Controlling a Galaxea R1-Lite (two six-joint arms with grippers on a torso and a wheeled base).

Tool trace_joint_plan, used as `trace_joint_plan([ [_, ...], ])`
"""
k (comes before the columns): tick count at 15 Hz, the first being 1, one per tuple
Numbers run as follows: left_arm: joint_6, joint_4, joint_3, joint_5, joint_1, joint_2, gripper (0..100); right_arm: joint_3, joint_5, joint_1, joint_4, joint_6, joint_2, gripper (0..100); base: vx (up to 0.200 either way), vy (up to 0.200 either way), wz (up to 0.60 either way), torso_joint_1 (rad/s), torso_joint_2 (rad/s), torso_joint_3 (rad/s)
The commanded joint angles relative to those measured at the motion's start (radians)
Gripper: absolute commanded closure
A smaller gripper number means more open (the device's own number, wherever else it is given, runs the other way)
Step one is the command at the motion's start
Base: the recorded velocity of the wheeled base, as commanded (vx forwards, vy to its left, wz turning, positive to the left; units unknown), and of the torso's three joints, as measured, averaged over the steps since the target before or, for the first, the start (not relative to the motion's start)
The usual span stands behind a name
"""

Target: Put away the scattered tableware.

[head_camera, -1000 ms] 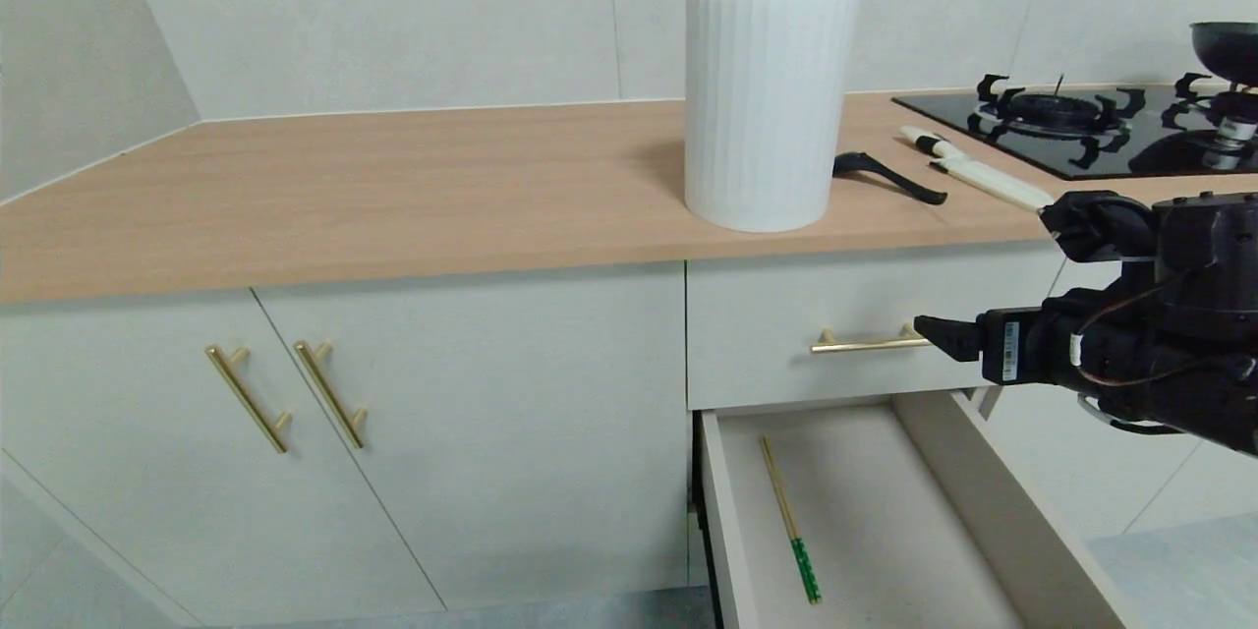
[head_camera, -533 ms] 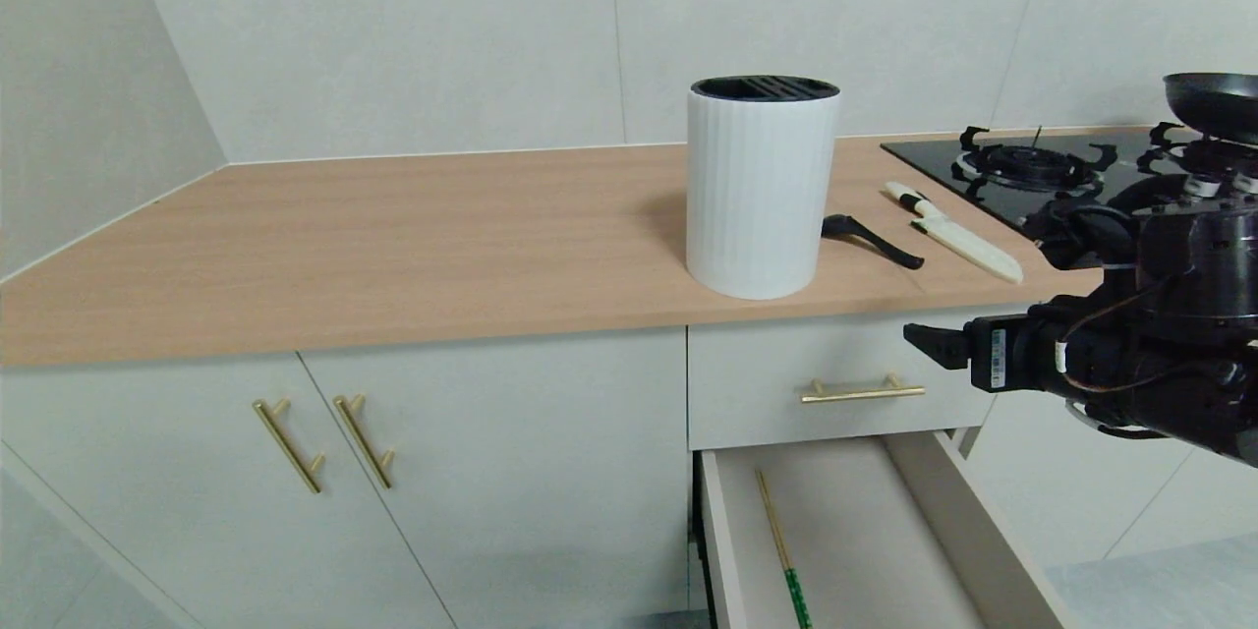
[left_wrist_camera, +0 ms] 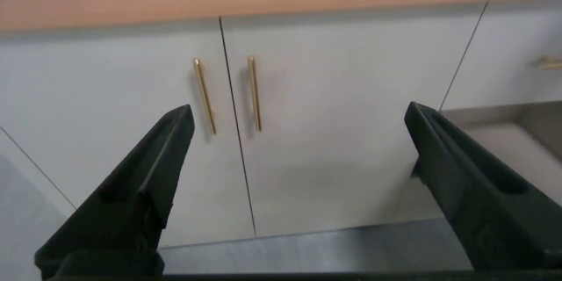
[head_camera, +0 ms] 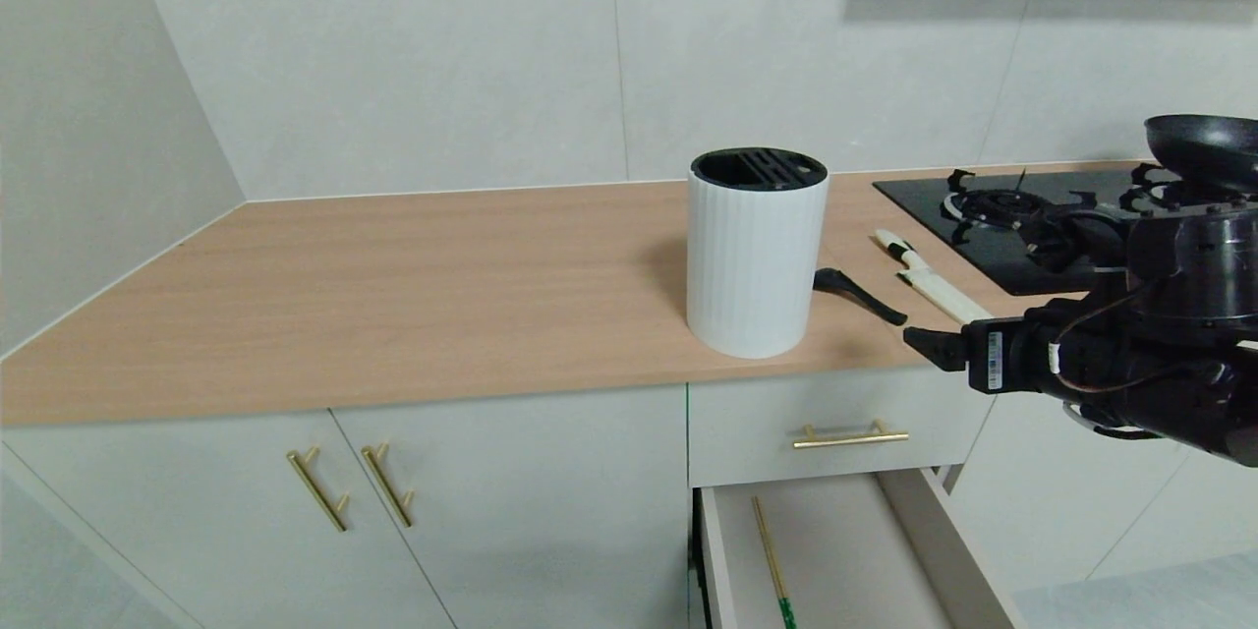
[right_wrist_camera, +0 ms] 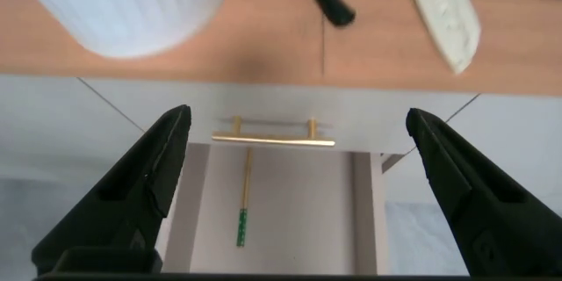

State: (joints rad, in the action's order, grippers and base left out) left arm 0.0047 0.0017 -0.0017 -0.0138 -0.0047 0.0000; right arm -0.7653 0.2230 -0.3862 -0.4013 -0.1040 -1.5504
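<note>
The right tool (right_wrist_camera: 299, 118) has its fingers spread wide. It's hanging out in front of the surface (head_camera: 413, 295), level with the front edge and off to the holder's right in the head view. Right across from the tool's tip there's the white ribbed holder (head_camera: 757, 256), standing upright near the edge with the black slotted top showing. Just past the tool, lying flat on the wood, is a black utensil (head_camera: 858, 293). One end of it is tucked close behind the holder, and you can't really tell what kind of utensil it is. Next to that, on the side away from the holder, is the white knife (head_camera: 929, 285), which ends near the edge right by the tool. It's near the utensil but not touching it. Below the tool there's a closed drawer front with a gold handle (right_wrist_camera: 272, 139), and under that the open drawer (head_camera: 919, 521) sticks out. A pair of chopsticks (right_wrist_camera: 243, 198) with green ends lies lengthwise on the drawer bottom, toward the side under the holder. Farther back behind the tool's arm is the black stove (head_camera: 983, 216), with a dark pan (head_camera: 1204, 142) sitting on a burner. The left tool (left_wrist_camera: 299, 110) is also spread wide. It's down low, facing the two cabinet doors (left_wrist_camera: 351, 140) under the surface, with their gold pulls (left_wrist_camera: 204, 97) side by side straight ahead of it.
</note>
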Motion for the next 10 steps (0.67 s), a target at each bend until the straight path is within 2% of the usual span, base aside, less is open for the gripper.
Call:
trace_joint_plan([
  [1,0.0,0.0,0.0,0.0,0.0,0.0,0,0.0,-0.001,0.0,-0.001,0.0,-0.013,0,0.0,0.0,0.0,0.237,-0.51,-0.286],
  [4,0.0,0.0,0.0,0.0,0.0,0.0,0,-0.008,-0.001,0.003,-0.002,0.007,-0.046,0,0.0,0.0,0.0,0.126,-0.27,-0.154],
  [7,0.0,0.0,0.0,0.0,0.0,0.0,0,-0.031,-0.01,0.012,-0.08,0.04,-0.089,0,0.0,0.0,0.0,0.012,-0.02,-0.014],
  [10,0.0,0.0,0.0,0.0,0.0,0.0,0,-0.117,-0.044,0.059,-0.073,0.053,-0.135,0,0.0,0.0,0.0,0.0,0.0,0.0],
])
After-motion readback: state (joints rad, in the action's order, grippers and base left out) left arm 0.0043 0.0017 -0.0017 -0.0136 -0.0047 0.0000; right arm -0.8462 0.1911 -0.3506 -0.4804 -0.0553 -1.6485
